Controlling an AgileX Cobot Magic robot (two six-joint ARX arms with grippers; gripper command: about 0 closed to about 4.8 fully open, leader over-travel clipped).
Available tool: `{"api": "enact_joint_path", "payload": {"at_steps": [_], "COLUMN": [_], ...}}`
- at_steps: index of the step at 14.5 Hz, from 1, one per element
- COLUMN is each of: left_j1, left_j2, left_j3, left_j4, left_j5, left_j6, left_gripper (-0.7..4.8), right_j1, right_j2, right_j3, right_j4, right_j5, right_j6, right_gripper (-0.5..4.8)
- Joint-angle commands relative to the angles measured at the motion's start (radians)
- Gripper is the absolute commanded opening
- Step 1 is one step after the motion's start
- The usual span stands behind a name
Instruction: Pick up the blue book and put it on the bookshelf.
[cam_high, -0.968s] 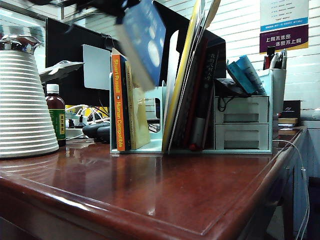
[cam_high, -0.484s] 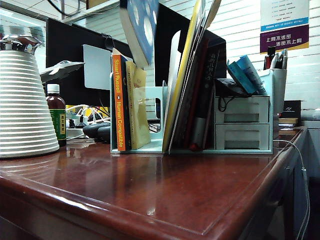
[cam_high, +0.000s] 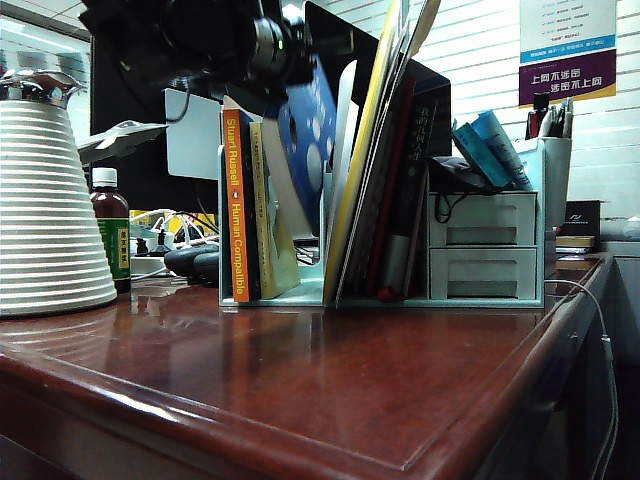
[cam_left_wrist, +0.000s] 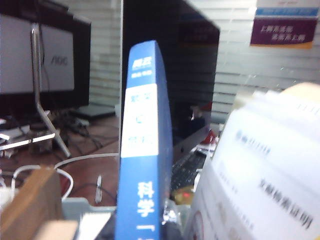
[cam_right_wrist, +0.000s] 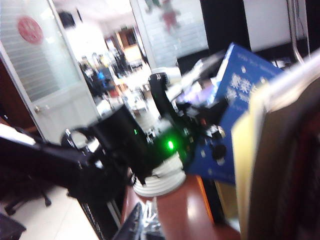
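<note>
A: Blue book clamped in left gripper, tilted over the bookshelf slot beside the "Human Compatible" book.

B: Thick, stiff, slick cover; grip near the spine. Right gripper is out of frame, closed.

Polished dark-red wood tabletop fills foreground, glare streaks along front edge. Black monitor stands at rear of tabletop, white slatted blinds behind and right of monitor. Purple-and-white poster hangs on blinds, upper right of monitor. Ribbed white vessel left of monitor, brown bottle beside it. Daylight soft, office interior.
</note>
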Motion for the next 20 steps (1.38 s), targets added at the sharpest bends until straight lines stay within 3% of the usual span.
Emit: {"api": "enact_joint_path", "payload": {"at_steps": [1, 5, 6, 8, 10, 11, 12, 17, 19, 20], "left_j1": [-0.002, -0.002, -0.002, -0.002, -0.002, 0.0, -0.001, -0.003, -0.003, -0.003], "left_j2": [0.005, 0.014, 0.016, 0.019, 0.019, 0.019, 0.019, -0.052, -0.066, -0.119], "left_j3": [0.012, 0.012, 0.012, 0.012, 0.012, 0.012, 0.012, 0.013, 0.013, 0.012], "left_j4": [0.061, 0.038, 0.037, 0.015, -0.081, -0.14, -0.161, -0.386, -0.418, -0.434], "left_j5": [0.006, 0.006, 0.01, 0.009, 0.027, 0.076, 0.077, 0.084, 0.064, 0.005], "left_j6": [-0.03, -0.062, -0.066, -0.103, -0.145, -0.179, -0.178, -0.174, -0.173, -0.165], "left_gripper": [-0.06, -0.06, -0.06, -0.06, -0.05, 1.49, 1.96, 1.97, 1.97, 1.97], "right_j1": [0.003, 0.077, 0.196, 0.28, 0.317, 0.322, 0.322, 0.322, 0.322, 0.322], "right_j2": [0.0, -0.001, 0.0, 0.0, 0.0, 0.0, 0.0, -0.001, -0.001, -0.001], "right_j3": [0.004, 0.008, 0.053, 0.07, 0.069, 0.069, 0.069, 0.07, 0.07, 0.07], "right_j4": [-0.062, -0.097, -0.221, -0.252, -0.26, -0.259, -0.259, -0.256, -0.256, -0.256], "right_j5": [0.032, 0.185, 0.294, 0.394, 0.396, 0.396, 0.396, 0.4, 0.401, 0.4], "right_j6": [-0.041, -0.068, -0.201, -0.226, -0.243, -0.243, -0.243, -0.243, -0.243, -0.243], "right_gripper": [-0.04, -0.05, -0.05, -0.05, -0.05, -0.05, -0.05, -0.05, -0.04, -0.05]}}
